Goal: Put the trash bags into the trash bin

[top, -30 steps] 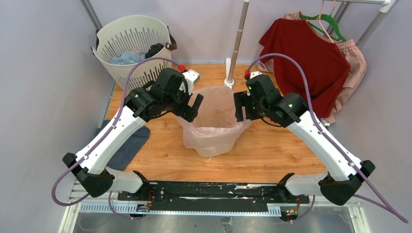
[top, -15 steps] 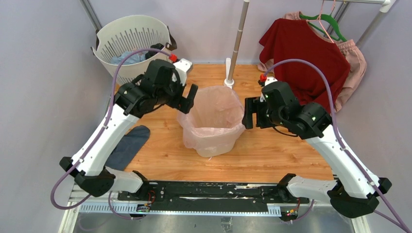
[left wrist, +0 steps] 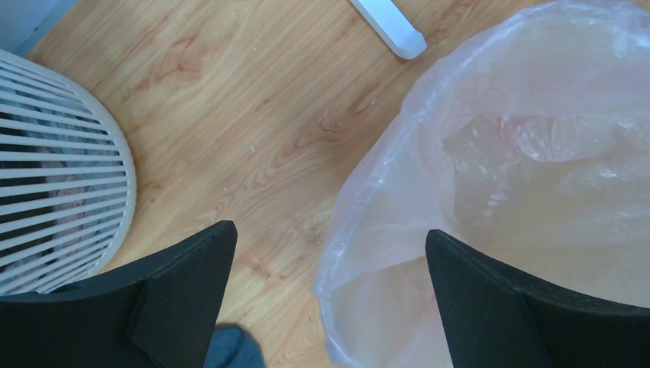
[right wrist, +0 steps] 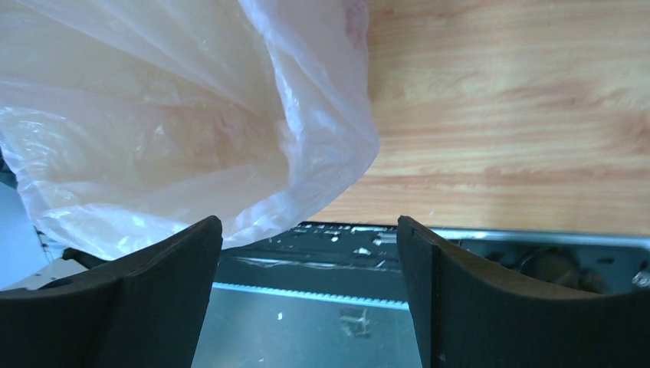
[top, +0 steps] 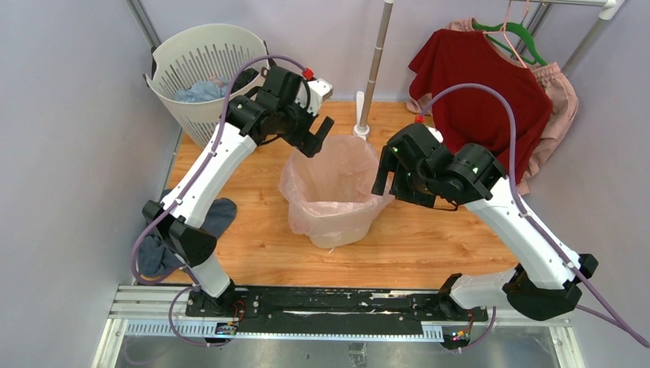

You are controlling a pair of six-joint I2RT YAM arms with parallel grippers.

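Note:
The thin pale-pink trash bag point(top: 331, 165) hangs open inside the trash bin point(top: 334, 228), its edge draped over the rim and down the walls. The bin shows only through the plastic. My left gripper point(top: 316, 138) hovers open over the bin's far-left rim; in the left wrist view the bag's edge point(left wrist: 383, 192) lies below, between the spread fingers of that gripper point(left wrist: 329, 230). My right gripper point(top: 385, 184) is open at the right rim. In the right wrist view the bag point(right wrist: 192, 115) bulges just above the left finger, with nothing held in the gripper point(right wrist: 308, 222).
A white slotted basket point(top: 203, 65) with clothes stands at the back left, close to my left arm. A white pole stand point(top: 372, 69) rises behind the bin. A red shirt point(top: 483, 100) and a pink garment point(top: 559, 100) hang at the back right. A blue-grey cloth point(top: 218, 215) lies left.
My left arm has stretched out and swung from the bin's left side to its far-left rim. My right gripper drew away, then came back to the right rim, jaws a little wider.

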